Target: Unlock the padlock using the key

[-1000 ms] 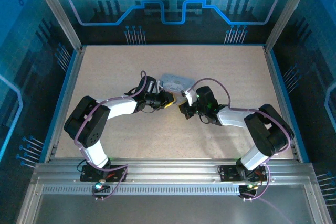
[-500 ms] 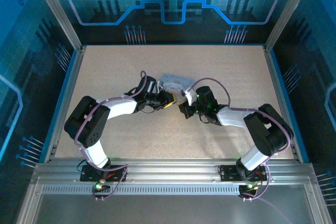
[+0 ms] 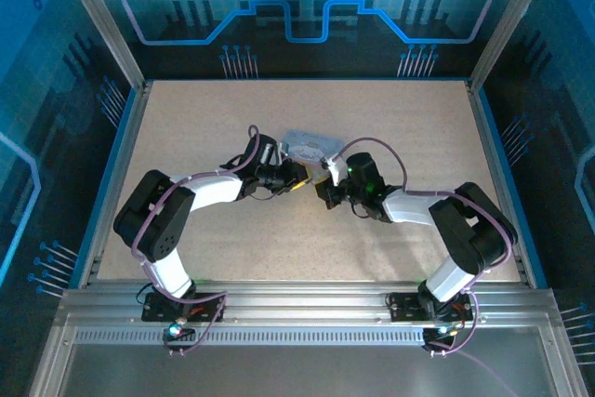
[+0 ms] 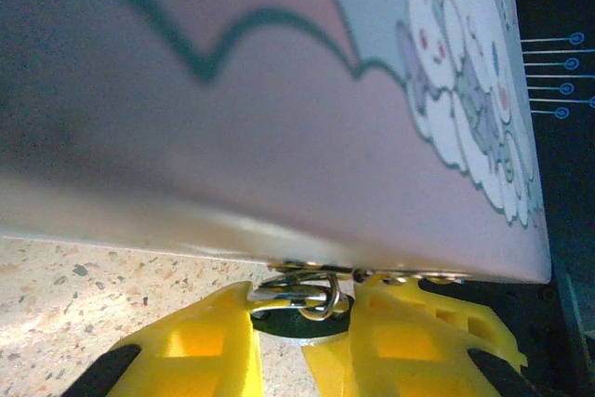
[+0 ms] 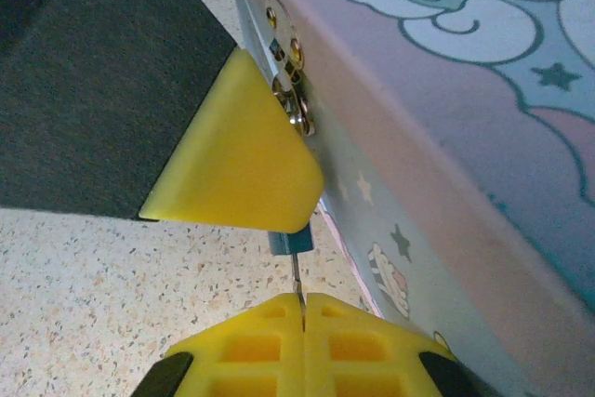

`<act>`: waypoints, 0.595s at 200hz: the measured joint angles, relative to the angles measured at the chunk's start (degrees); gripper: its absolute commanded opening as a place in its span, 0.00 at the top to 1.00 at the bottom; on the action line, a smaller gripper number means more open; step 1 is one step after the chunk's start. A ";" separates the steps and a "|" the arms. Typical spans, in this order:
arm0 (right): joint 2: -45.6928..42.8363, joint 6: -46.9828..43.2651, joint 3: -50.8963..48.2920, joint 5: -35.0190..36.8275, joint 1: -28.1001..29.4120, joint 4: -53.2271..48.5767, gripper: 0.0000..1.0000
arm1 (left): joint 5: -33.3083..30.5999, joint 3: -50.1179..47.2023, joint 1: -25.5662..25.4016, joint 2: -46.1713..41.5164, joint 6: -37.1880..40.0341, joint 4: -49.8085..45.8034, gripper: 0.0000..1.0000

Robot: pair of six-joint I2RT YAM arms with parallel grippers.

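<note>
A pale lilac tin [image 3: 310, 145] with a cartoon lid sits near the middle of a speckled beige surface [image 3: 409, 118], ringed by blue translucent enclosure walls [image 3: 56, 72].

We see the padlock [image 4: 307, 299] right at the lower edge of the tin [image 4: 279, 137]. Its small silvery shackle touches the brass fitting there, and its dark body sits just beneath, nipped between the yellow fingers of the left gripper [image 4: 302, 318]. The key [image 5: 297, 276] is a thin grey sliver standing upright just beside the tin's side wall. Its lower end is pinched in the closed right gripper [image 5: 303, 302], and its tip meets a small bluish-grey part. We cannot tell whether the shackle is locked.
</note>
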 measured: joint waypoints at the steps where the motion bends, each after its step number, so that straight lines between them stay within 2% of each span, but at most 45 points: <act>1: 0.02 -0.02 0.00 0.02 0.00 0.04 1.00 | 0.00 0.00 0.00 0.00 0.00 0.00 0.90; 119: 3.67 6.12 1.33 0.72 0.28 6.73 1.00 | -2.21 0.26 0.37 0.00 -1.44 0.94 0.90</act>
